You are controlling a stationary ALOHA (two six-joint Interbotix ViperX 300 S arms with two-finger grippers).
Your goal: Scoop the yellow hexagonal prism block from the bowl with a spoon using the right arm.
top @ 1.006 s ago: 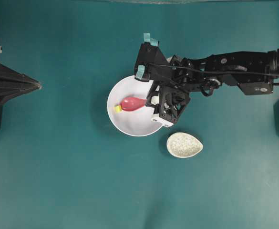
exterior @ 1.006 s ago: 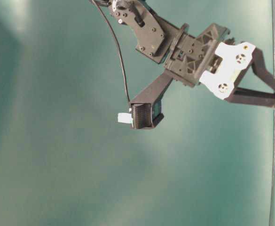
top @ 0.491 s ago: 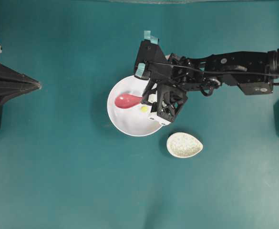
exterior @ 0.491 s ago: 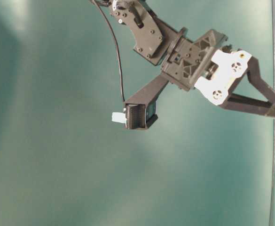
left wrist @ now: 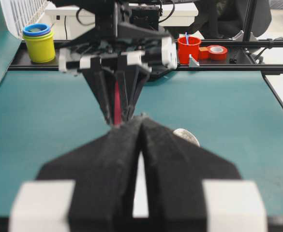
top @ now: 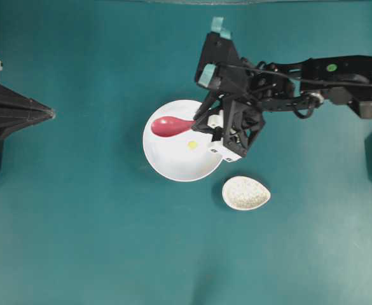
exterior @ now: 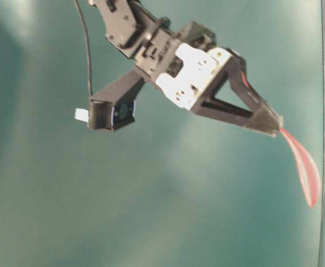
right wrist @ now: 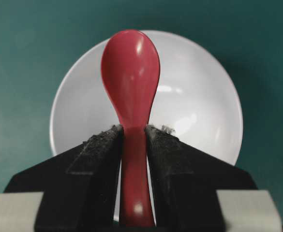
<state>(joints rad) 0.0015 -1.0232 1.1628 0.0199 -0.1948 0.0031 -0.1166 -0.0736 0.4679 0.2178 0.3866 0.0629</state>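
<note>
Right end effector clamped on the handle of the spoon, scoop projecting ahead of the fingertips and held clear above the bowl, empty as far as visible. Yellow hexagonal prism block lying loose on the bowl floor, just below and to the side of the end effector, apart from the scoop. Left end effector closed on nothing, well away at the table edge. Likely handling: block tiny, light and hard, prone to skid on glazed ceramic ahead of a glossy lip; best taken by sliding the scoop under it against the bowl's curved wall. Spoon stiff, slick, probably brittle; handle grip near the scoop suits it.
</note>
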